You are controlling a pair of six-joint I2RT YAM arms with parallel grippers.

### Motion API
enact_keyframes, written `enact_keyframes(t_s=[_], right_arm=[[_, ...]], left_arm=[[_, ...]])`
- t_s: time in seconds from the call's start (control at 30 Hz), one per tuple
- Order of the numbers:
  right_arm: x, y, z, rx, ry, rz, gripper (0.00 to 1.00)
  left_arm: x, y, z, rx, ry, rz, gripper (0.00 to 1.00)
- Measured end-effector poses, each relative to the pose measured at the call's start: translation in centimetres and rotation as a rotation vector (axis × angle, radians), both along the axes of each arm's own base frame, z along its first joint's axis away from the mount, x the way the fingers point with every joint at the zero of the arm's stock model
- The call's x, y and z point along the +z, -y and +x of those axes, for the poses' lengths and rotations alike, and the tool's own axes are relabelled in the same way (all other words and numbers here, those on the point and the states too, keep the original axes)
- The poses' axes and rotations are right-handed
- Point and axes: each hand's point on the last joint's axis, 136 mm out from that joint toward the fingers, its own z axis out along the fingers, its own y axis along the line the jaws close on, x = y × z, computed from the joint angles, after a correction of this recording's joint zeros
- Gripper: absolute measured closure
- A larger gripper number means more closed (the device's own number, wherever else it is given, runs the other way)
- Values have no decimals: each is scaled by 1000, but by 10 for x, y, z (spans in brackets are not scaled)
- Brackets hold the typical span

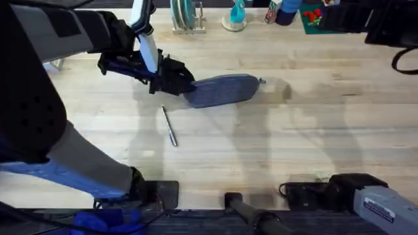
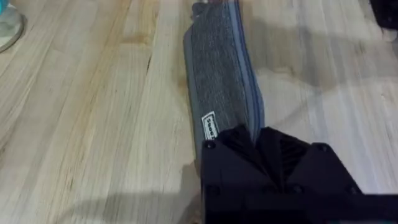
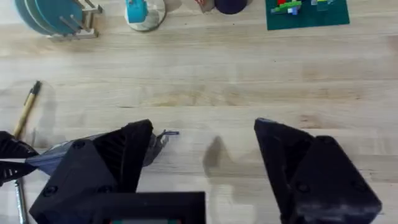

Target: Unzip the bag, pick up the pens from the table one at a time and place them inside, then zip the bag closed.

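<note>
The blue-grey bag (image 1: 222, 89) is held up above the table (image 1: 313, 130), its zipper pull (image 1: 261, 81) at the right end. My left gripper (image 1: 177, 81) is shut on the bag's left end. In the left wrist view the bag (image 2: 217, 68) runs away from the fingers (image 2: 239, 144), which close on its zipper edge. The silver pen (image 1: 170, 126) lies just in front of the bag. The yellow pen (image 3: 26, 109) lies on the wood to the bag's left. My right gripper (image 3: 202, 127) hangs open and empty, back from the bag's (image 3: 157, 144) pull end.
Along the far edge stand a rack of teal plates (image 1: 185, 16), a teal object on a white disc (image 1: 235, 16), a dark cup (image 1: 285, 13) and a green plate with bricks (image 1: 320, 16). Bare wood stretches right of the bag.
</note>
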Motion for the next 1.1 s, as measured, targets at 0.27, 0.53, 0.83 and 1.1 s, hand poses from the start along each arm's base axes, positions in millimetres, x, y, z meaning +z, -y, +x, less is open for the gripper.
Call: enact_keyframes(t_s=[0.27, 0.53, 0.83, 1.1], right_arm=[[0, 0, 0, 0, 0, 0, 5], [0, 0, 0, 0, 0, 0, 5], [-1, 0, -1, 0, -5, 0, 5], [-14, 0, -11, 62, -65, -70, 4]], left_arm=[[0, 0, 0, 0, 0, 0, 958], [0, 0, 0, 0, 0, 0, 958], [0, 0, 0, 0, 0, 0, 958], [0, 0, 0, 0, 0, 0, 958]])
